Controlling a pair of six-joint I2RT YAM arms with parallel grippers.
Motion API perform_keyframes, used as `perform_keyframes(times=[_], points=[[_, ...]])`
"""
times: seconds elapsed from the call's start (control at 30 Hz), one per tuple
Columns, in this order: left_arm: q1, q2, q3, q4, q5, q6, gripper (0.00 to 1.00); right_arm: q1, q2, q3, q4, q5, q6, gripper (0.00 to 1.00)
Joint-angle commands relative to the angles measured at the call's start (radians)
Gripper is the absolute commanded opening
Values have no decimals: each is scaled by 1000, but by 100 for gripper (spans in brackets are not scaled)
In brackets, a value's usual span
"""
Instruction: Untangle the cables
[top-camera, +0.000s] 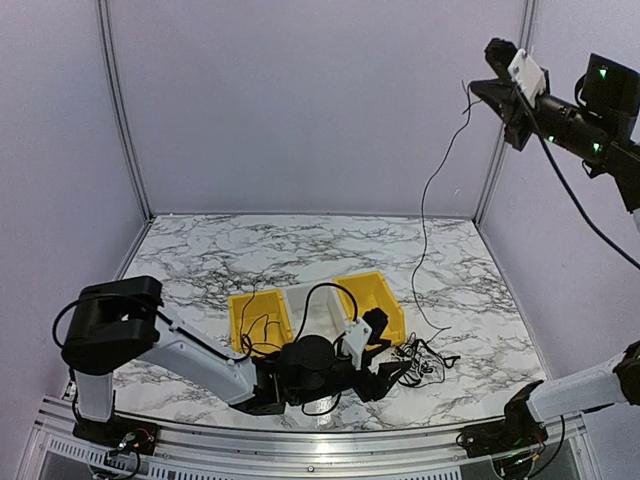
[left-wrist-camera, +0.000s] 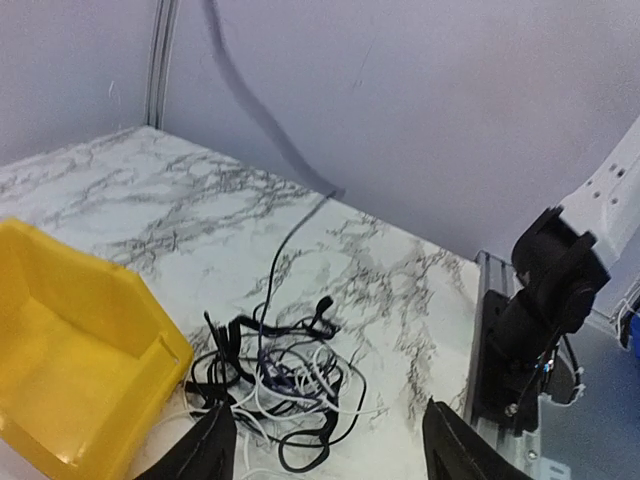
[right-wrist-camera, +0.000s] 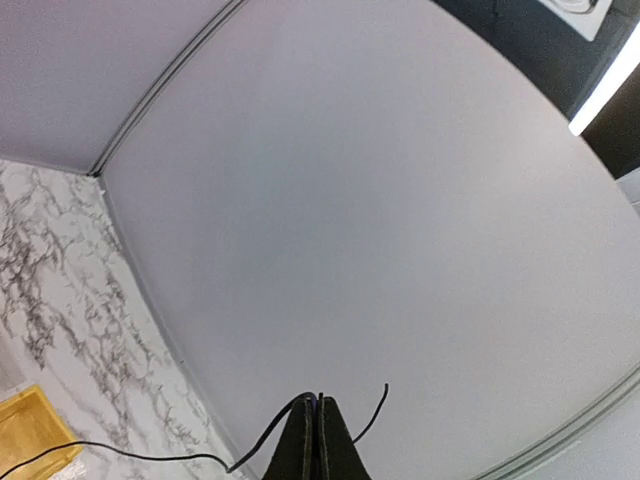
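Overhead, right fingers (right-wrist-camera: 320, 440) pinching black cable (top-camera: 425, 215), left fingers (left-wrist-camera: 205, 450) spread above tangle (left-wrist-camera: 275, 385).

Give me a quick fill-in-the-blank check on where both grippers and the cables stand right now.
1. The right gripper, raised high, is shut on one thin ___ cable.
2. The left gripper, low over the tangle, has its jaws ___.
3. The tangle lies on the table beside a ___ bin.
Missing words: black; open; yellow.
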Motion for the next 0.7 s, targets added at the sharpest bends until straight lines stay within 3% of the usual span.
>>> perform_keyframes(times=[0.0, 0.17, 0.33, 0.47, 0.67], points=[[-20, -174, -83, 62, -24, 114, 67, 3, -57, -69, -135, -95, -18, 0], [-20, -266, -54, 51, -108, 179, 73, 13, -87, -135, -222, -199, -25, 0], [-3, -245, 105, -72, -292, 246, 77, 28, -87, -153, -258, -246, -32, 0], [46, -213, 255, -184, -288, 256, 76, 44, -81, -158, -281, -280, -33, 0], [128, -157, 421, -371, -173, 209, 70, 59, -76, -168, -284, -287, -33, 0]])
